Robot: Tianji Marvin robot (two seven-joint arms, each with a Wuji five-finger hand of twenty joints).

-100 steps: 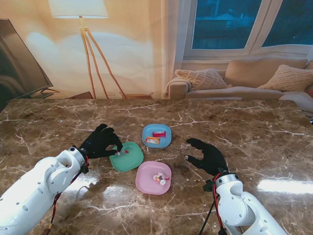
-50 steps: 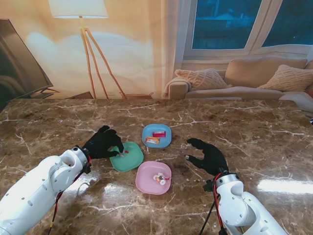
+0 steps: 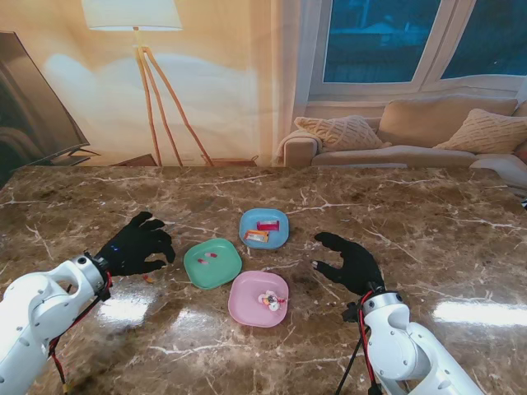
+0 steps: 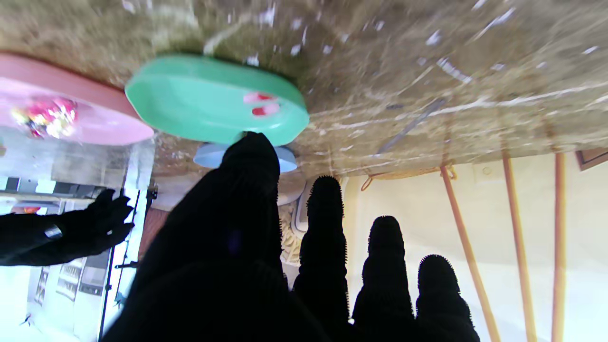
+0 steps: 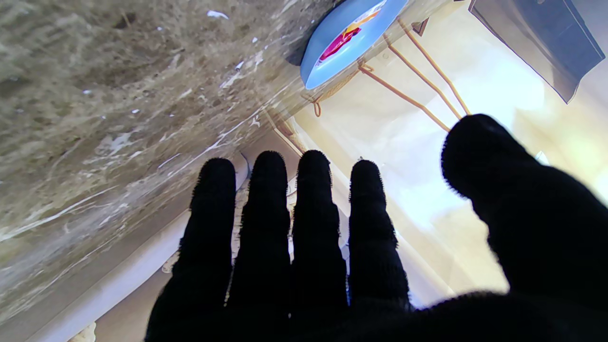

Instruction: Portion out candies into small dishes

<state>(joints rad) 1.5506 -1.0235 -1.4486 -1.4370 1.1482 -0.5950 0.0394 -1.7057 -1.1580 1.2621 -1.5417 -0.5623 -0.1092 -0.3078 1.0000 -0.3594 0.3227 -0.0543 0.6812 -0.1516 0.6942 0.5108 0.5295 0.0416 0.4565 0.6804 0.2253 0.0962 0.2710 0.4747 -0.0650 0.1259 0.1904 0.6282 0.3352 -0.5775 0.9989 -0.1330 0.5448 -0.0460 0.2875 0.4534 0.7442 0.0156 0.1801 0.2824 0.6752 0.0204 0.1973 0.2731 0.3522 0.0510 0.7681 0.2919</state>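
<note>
We are looking down at a brown marble desk (image 3: pixel 428 214) with three small dishes grouped near its middle. The green dish (image 3: pixel 212 262) is sitting on the left of the group and is carrying two small pink-red candies (image 3: pixel 209 256), which show more plainly in the left wrist view (image 4: pixel 259 103). The blue dish (image 3: pixel 263 228) is lying farther from us, holding a red wrapped candy (image 3: pixel 268 225) and an orange one (image 3: pixel 257 236) beside it. The pink dish (image 3: pixel 258 298) is sitting nearest to us with a small heap of bright wrapped candies (image 3: pixel 269 300).

Our left robot hand (image 3: pixel 136 245) is hanging over the bare desk to the left of the green dish, apart from it, with its black-gloved fingers spread and nothing between them. A tiny orange speck (image 3: pixel 148 279) is lying on the desk just nearer to us than that hand; we cannot tell what it is.

Our right robot hand (image 3: pixel 350 262) is resting low over the desk to the right of the pink dish, clear of all three dishes, fingers stretched out and loosely apart, gripping nothing.
</note>
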